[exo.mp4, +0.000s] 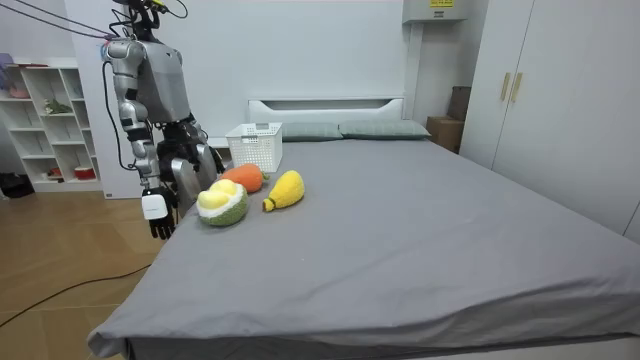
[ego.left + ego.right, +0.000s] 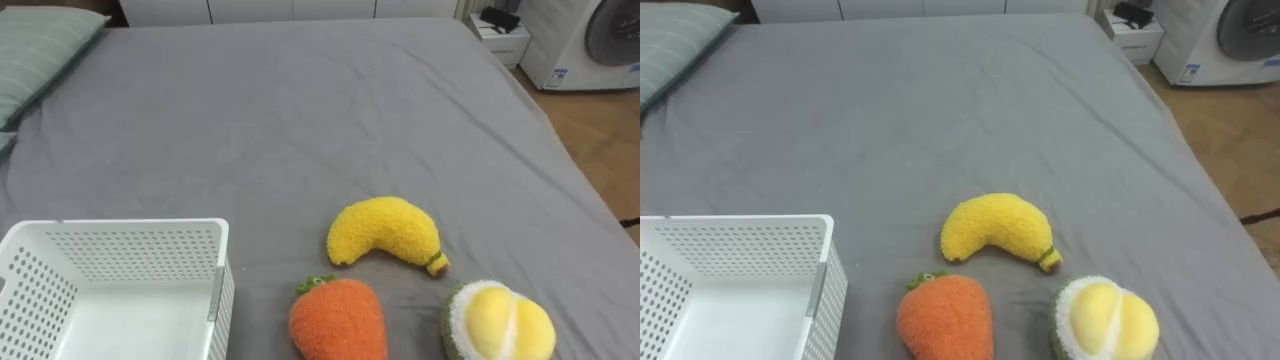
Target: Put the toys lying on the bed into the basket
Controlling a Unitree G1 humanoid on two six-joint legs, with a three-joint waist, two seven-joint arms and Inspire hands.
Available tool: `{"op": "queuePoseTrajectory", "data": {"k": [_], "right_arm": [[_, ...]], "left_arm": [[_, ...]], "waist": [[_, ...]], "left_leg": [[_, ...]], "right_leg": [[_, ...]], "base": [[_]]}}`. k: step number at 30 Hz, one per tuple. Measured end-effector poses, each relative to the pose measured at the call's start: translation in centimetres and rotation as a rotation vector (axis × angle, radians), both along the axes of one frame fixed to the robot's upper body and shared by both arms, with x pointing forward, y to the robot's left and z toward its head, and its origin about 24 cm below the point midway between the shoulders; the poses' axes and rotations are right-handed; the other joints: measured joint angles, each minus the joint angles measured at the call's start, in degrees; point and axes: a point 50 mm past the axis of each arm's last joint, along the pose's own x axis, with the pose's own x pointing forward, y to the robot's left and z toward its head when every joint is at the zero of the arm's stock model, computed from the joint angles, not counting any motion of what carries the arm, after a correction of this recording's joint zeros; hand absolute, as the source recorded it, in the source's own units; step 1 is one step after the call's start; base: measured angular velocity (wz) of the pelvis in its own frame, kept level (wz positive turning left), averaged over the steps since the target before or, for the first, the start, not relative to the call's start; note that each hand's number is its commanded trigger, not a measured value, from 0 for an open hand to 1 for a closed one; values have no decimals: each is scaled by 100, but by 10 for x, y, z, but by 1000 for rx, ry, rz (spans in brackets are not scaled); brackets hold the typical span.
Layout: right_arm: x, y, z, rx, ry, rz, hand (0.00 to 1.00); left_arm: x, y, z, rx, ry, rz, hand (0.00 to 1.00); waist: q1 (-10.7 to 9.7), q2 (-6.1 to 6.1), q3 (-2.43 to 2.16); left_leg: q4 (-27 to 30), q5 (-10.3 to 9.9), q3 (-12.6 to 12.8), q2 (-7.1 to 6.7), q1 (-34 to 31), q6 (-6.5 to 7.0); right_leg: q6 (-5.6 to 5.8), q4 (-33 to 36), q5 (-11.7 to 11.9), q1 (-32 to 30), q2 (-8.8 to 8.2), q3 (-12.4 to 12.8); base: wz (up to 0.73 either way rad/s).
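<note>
Three plush toys lie near the bed's front edge: a yellow banana (image 2: 388, 232), an orange carrot (image 2: 338, 318) in front of it, and a green-rimmed yellow durian (image 2: 500, 320) to the right. A white perforated basket (image 2: 120, 236) sits on the grey bed (image 2: 300, 120) to the left of the toys, with nothing inside. In the room view I stand at the bedside by the toys (image 1: 245, 190). My right hand (image 1: 160, 215) hangs beside the mattress edge with relaxed fingers, holding nothing. My left hand (image 1: 212, 157) is low by the bed's edge, close to the basket (image 1: 255, 145).
A striped pillow (image 2: 35, 50) lies at the bed's far left. Beyond the bed's right side are wooden floor, a white nightstand (image 2: 500, 40) and a washing machine (image 2: 590, 35). A shelf unit (image 1: 50, 130) stands behind me and wardrobes (image 1: 560, 100) across the room.
</note>
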Motion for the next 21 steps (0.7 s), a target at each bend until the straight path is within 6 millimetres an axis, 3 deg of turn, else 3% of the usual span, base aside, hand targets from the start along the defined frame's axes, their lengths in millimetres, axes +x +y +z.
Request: {"op": "queuePoseTrajectory", "data": {"k": [7, 21], "right_arm": [[-7, 1, 0, 16, 24, -31, 0], [-24, 3, -1, 28, 127, -106, 0]], "left_arm": [[-1, 0, 0, 0, 2, -9, 0], [-8, 2, 0, -29, 47, 27, 0]], "waist": [[9, -15, -5], [121, -53, -24]], "left_leg": [[46, 0, -73, -5, -4, 1], [67, -1, -104, -11, -15, 4]], "right_leg": [[44, -90, 4, 79, -10, -47], [24, -90, 17, 100, -19, -95]], "base": [[4], [1]]}}
